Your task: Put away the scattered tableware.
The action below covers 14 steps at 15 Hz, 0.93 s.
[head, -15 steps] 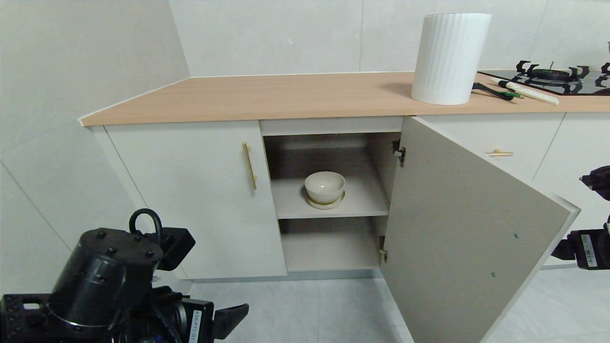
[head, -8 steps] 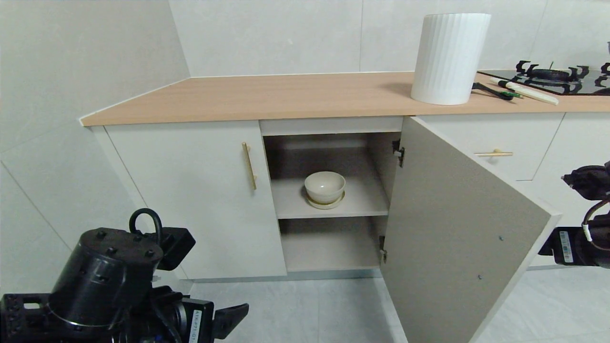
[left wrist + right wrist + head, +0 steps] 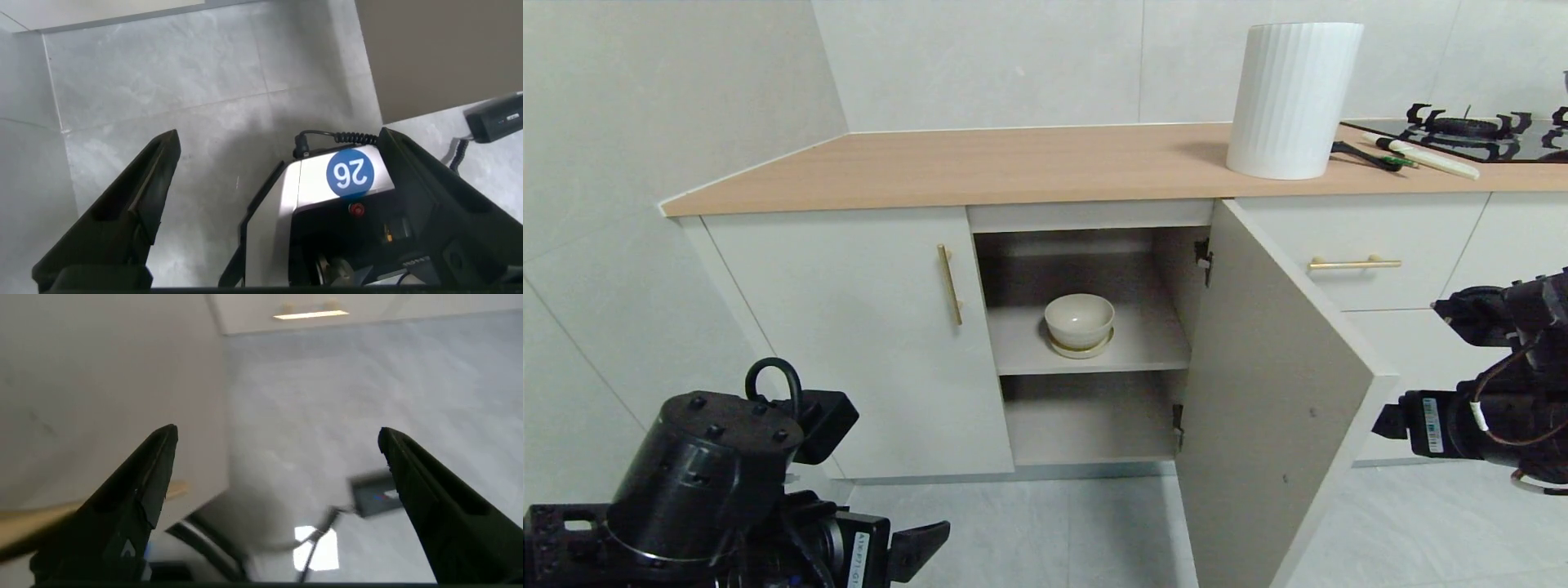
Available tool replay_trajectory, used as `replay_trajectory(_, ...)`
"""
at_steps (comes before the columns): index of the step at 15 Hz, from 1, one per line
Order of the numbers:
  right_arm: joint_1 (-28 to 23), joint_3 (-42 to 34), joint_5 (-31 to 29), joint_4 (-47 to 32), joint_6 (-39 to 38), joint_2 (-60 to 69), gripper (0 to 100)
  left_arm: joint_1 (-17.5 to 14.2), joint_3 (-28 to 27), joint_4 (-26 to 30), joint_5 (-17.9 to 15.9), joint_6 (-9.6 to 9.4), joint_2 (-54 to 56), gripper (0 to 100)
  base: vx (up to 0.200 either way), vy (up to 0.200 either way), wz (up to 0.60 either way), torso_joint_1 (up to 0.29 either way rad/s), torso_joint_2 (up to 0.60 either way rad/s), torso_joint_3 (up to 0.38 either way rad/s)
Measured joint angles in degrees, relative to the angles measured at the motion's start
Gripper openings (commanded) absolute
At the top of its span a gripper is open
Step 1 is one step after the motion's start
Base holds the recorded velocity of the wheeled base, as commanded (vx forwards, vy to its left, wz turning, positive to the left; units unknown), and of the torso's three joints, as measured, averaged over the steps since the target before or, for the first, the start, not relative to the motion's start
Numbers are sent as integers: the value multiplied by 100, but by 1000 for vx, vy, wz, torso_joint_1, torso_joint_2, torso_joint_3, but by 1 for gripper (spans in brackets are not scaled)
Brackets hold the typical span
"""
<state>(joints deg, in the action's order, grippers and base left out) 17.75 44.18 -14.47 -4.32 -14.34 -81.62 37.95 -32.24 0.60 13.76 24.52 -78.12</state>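
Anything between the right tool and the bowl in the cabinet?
Yes. The half-open cabinet door stands between them: the right tool is on its outer side, and the bowl sits inside on the upper shelf.

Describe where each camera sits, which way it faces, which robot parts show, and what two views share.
Head view: on the head, facing forward and down at the cabinet door, bowl and counter; left arm, right arm at the sides.
Left wrist view: on the left wrist, facing down at the floor; left gripper open.
Right wrist view: on the right wrist, facing the floor beside the door; right gripper open.
Shared: the door, in head and right wrist views.
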Motion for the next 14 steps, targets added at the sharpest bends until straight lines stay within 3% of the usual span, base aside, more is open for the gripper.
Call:
replay_trajectory(9,956,-293,221,1682,-162,-791,100,0,-9,22,2,-5,39,100,0,0,0,0,0,0)
replay_trajectory(14,1279,218,391,1737,-121,-1428,100,-22,-20,24,11,-40,127,100,0,0,0,0,0,0)
